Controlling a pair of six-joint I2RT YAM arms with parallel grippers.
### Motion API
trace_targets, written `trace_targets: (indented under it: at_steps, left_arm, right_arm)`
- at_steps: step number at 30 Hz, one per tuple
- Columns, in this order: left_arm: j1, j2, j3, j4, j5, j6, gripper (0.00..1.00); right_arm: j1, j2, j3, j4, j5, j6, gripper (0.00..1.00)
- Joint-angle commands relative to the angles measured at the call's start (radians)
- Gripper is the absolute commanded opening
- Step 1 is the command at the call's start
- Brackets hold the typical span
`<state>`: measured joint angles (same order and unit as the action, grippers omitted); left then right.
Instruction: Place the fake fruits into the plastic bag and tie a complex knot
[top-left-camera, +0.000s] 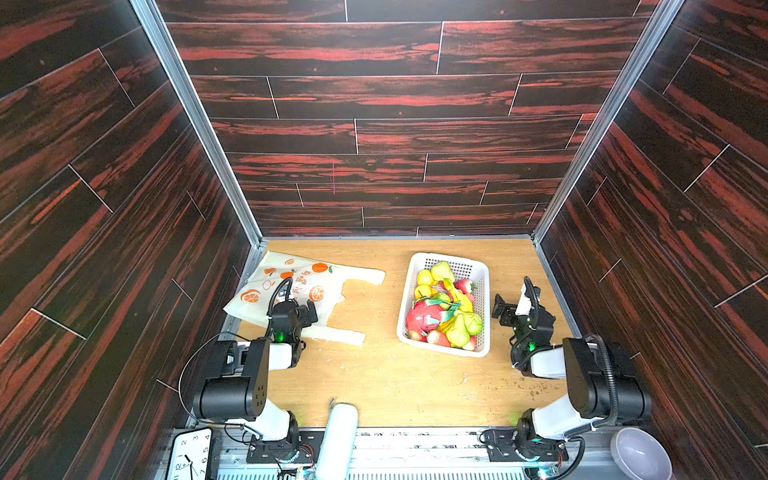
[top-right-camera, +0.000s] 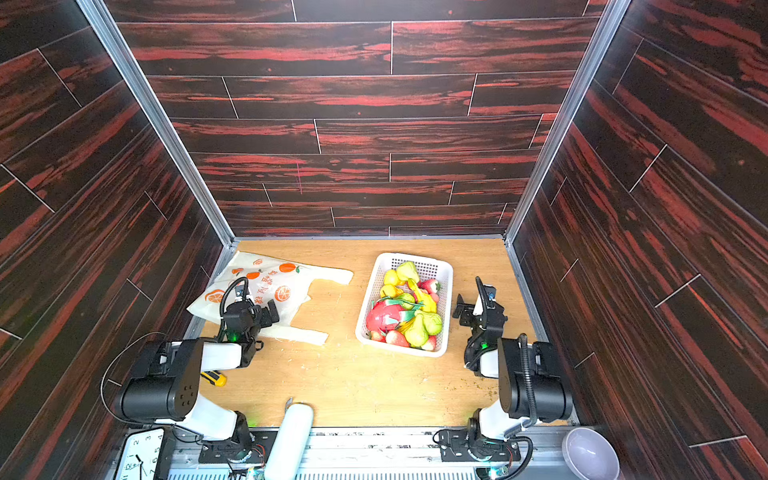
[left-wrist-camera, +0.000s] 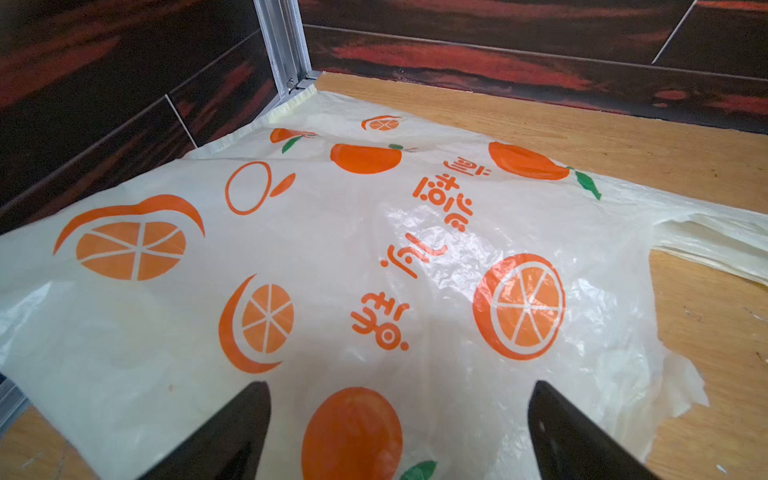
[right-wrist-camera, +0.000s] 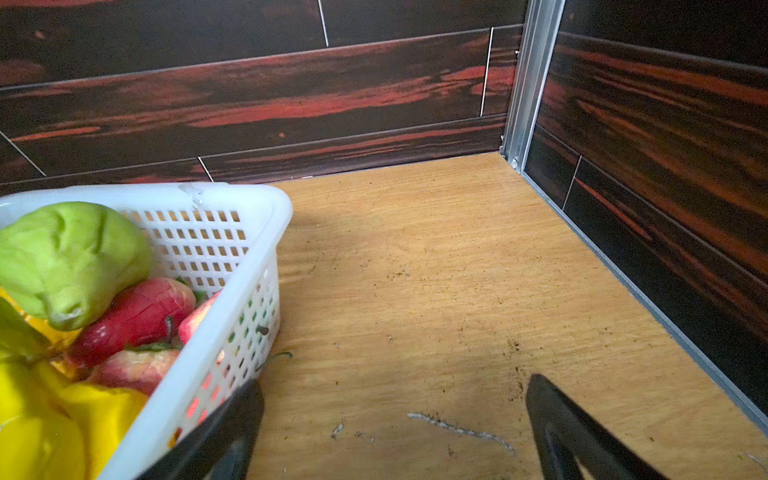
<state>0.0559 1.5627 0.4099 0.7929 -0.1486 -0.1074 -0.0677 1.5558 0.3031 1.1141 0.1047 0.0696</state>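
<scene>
A white tube, clock and bowl lie nearest you in a top view; bag flat left, fruits in the basket right. Left wrist: your left hand spread over the bag. Right wrist: right hand spread beside the basket.

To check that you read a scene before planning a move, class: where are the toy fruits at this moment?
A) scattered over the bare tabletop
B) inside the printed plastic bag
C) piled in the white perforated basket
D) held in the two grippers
C: the fake fruits lie heaped in the white basket. The plastic bag lies spread out apart from it. The left gripper and right gripper are open and hold nothing.
</scene>
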Motion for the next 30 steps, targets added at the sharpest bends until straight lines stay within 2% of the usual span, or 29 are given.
trace_targets:
  at_steps: [1, 22, 26, 28, 30]
  left_arm:
    - [0.002, -0.029, 0.023, -0.002, -0.003, 0.005, 0.99]
    - [0.002, -0.034, 0.015, 0.005, -0.006, 0.003, 0.99]
    - [0.002, -0.128, -0.071, 0.131, 0.006, 0.014, 0.99]
    - [0.002, -0.262, -0.076, 0.006, -0.02, -0.011, 0.99]
    - [0.003, -0.39, 0.005, -0.28, -0.043, -0.05, 0.98]
  right_arm:
    - [-0.001, 0.003, 0.009, 0.013, -0.005, -0.005, 0.99]
    - [-0.001, 0.0, 0.002, 0.021, -0.004, -0.004, 0.99]
    - [-0.001, -0.104, -0.027, -0.012, 0.056, 0.018, 0.99]
    - [-0.001, -0.217, -0.021, -0.112, 0.074, 0.023, 0.99]
    - [-0.004, -0.319, -0.019, -0.179, 0.094, 0.065, 0.99]
